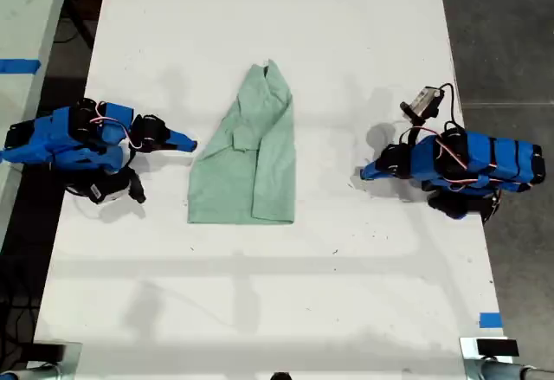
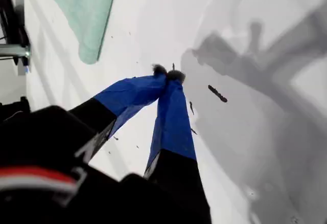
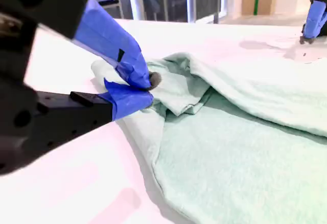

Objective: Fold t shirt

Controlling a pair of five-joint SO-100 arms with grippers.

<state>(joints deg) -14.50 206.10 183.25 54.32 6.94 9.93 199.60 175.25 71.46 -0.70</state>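
Fingers [image 2: 176, 106] of my first gripper [image 2: 168, 73] are pressed together on nothing, tips over bare white bench [image 1: 346, 51], well apart from the t shirt [image 1: 247, 159] — that arm sits at the exterior view's right. My second gripper [image 3: 145, 89] has its fingers nearly together just beside the shirt's bunched edge; cannot tell if cloth is pinched. Shirt lies half-folded at frame centre. Risk: a thin pinch slips — fold drags crooked.

The t shirt [image 1: 247, 159] lay on the table [image 1: 346, 34] between my first gripper [image 1: 363, 173] and my second gripper [image 1: 192, 144], nearer the second's fingertips.
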